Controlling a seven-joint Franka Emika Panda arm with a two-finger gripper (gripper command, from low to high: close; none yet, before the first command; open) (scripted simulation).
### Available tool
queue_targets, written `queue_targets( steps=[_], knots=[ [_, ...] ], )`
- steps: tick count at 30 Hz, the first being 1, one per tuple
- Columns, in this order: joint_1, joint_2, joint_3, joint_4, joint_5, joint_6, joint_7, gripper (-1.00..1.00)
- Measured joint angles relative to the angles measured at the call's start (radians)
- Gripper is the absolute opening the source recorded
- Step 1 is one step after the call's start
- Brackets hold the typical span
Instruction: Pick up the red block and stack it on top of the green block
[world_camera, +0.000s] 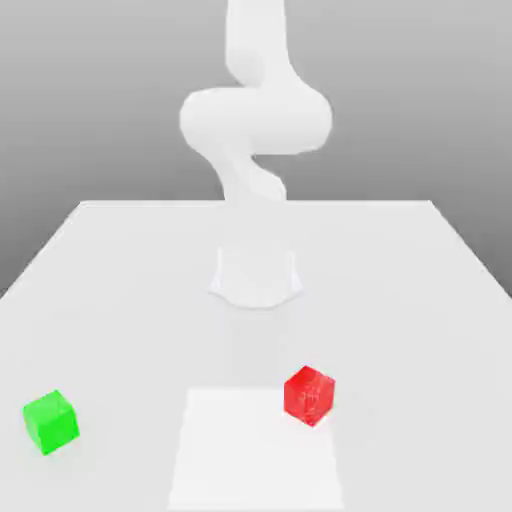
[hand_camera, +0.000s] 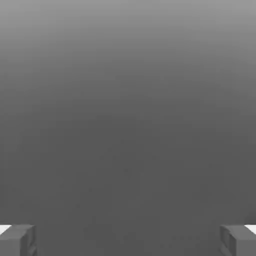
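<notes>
The red block is a small glossy cube resting on the white table, near the front and a little toward the exterior view's right. The green block, about the same size, sits apart from it near the front edge at the exterior view's left. Neither block is touched by anything. In the hand view my gripper is open, its two grey fingertips standing far apart with nothing but plain grey background between them. Neither block appears in the hand view.
The white arm rises from its base at the table's middle back and curls upward out of the picture. A paler rectangular patch lies on the table front between the two blocks.
</notes>
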Motion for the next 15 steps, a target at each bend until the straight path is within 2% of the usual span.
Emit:
queue_targets(
  steps=[15],
  knots=[
    [-0.072,0.517,0.248,-0.425,0.071,0.366,0.605,0.00]
  ],
)
